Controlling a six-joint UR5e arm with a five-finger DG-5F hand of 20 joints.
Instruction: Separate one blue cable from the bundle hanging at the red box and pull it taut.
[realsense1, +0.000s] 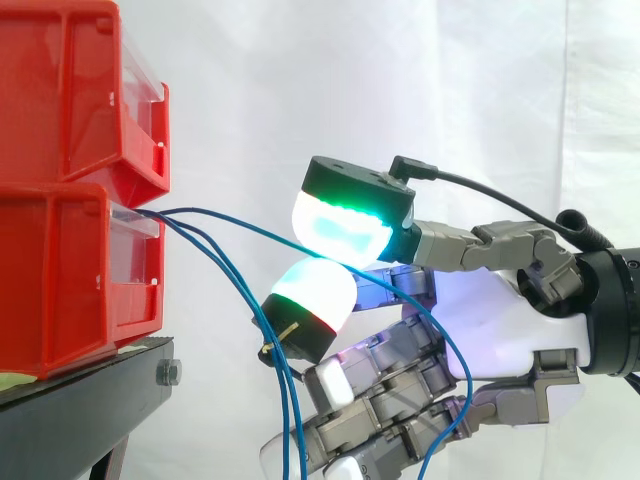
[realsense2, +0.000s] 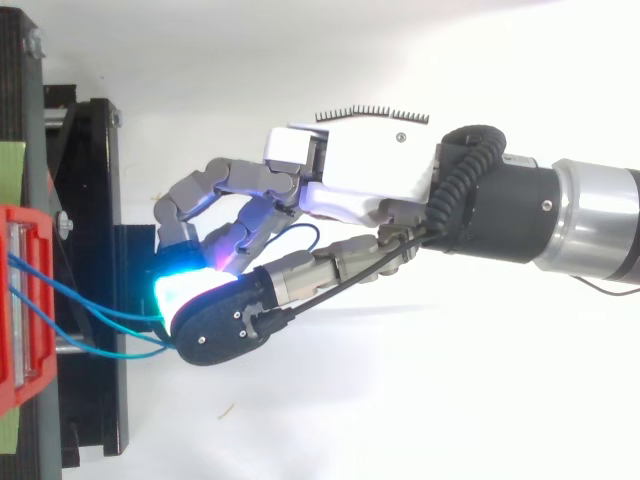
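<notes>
Fingers of the hand are seen curled inward in the side view, with the arm entering from the right. The green-glowing thumb pad is pressed down toward a white-and-green finger pad, and one blue cable is pinched between the two. From the pinch this cable is carried on across the white palm, then drops in front of the curled fingers and leaves at the lower edge of the view. On the other side of the pinch it runs in a shallow arc, not quite straight, to the front of the lower red bin.

The other blue cables leave the same bin front just below it, slope down past the finger pad and hang well under the pinch, apart from the held cable.

In the top view the hand is reached toward the bin, its pads glowing cyan at the tips. Two blue strands are stretched from the bin to the fingertips; which of them is the pinched one cannot be told there. A small blue loop is seen in the hollow of the hand.

The lower red bin is set at the edge of the black stand nearest the hand, with an upper red bin stacked on it. A white curtain hangs behind.
</notes>
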